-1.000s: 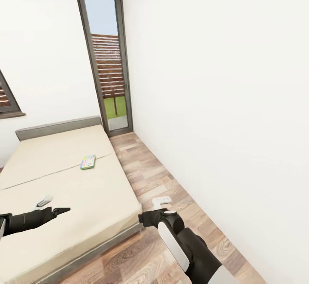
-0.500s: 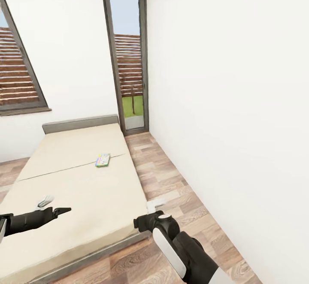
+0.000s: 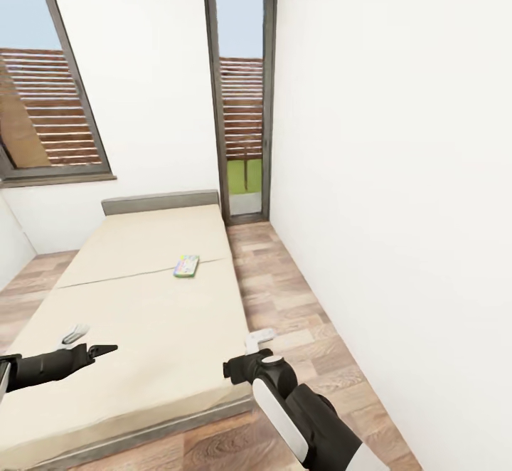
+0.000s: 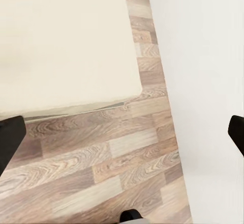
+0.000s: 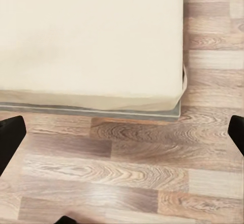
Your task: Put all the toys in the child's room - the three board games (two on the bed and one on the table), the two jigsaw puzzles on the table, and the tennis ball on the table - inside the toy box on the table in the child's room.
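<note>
bed left, headboard at far end | game on bed, near right edge, mid-length | floor strip right of bed | wall right | door beyond floor strip

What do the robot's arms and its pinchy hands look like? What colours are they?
Both arms are mostly black with smooth, rounded shells. The right arm has a long white panel along its forearm and a chunky black wrist. The right gripper has black fingers. The left gripper has thin, pointed black fingers. No cables or markings show.
</note>
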Tool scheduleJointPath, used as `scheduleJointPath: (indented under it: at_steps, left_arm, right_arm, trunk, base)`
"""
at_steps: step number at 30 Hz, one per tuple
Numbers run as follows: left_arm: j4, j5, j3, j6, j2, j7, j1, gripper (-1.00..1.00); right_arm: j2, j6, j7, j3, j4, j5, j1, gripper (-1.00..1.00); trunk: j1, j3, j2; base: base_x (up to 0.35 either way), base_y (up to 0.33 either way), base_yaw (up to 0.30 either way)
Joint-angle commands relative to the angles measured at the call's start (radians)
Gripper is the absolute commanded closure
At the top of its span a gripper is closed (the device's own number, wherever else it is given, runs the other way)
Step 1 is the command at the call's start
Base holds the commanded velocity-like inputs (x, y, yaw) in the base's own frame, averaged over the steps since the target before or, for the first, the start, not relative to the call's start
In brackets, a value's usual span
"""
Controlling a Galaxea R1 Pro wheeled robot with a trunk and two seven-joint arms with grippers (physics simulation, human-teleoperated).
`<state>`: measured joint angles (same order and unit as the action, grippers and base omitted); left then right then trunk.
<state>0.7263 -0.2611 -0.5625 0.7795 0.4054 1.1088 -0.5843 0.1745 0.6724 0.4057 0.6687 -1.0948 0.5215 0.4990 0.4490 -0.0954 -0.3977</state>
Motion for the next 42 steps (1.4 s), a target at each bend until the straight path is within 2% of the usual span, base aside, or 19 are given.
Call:
scheduleJointPath:
  at_steps: [1,9,16,28,42]
  left_arm:
    - [0.001,-0.01,-0.004,0.007,-0.001,0.009,-0.002,-1.0]
    - [0.001,-0.01,-0.005,0.008,0.002,0.009,-0.002,-1.0]
    - [0.001,-0.01,-0.005,0.009,0.003,0.009,-0.002,-1.0]
    - [0.001,-0.01,-0.004,0.009,0.003,0.01,-0.002,-1.0]
    - [0.001,-0.01,-0.005,0.009,0.003,0.011,-0.002,-1.0]
  right_arm:
    - [0.0,0.002,0.01,0.001,-0.001,0.01,0.001,-1.0]
    - [0.0,0.001,0.01,-0.002,0.0,0.011,0.001,-1.0]
    - [0.0,0.001,0.01,-0.001,0.001,0.011,0.002,-1.0]
    - [0.0,0.001,0.01,-0.001,0.003,0.01,0.001,-1.0]
    - [0.0,0.001,0.01,0.0,0.003,0.009,0.002,-1.0]
  trunk:
    - [0.001,-0.002,-0.002]
    - [0.001,-0.002,-0.002]
    - [0.001,-0.002,-0.002]
    - [0.001,-0.002,-0.002]
    - [0.001,-0.002,-0.002]
  base:
    - [0.183,-0.199,0.076]
    - [0.132,-0.232,0.159]
    - [0.086,-0.215,0.282]
    - [0.016,-0.044,0.292]
    - [0.15,-0.233,0.293]
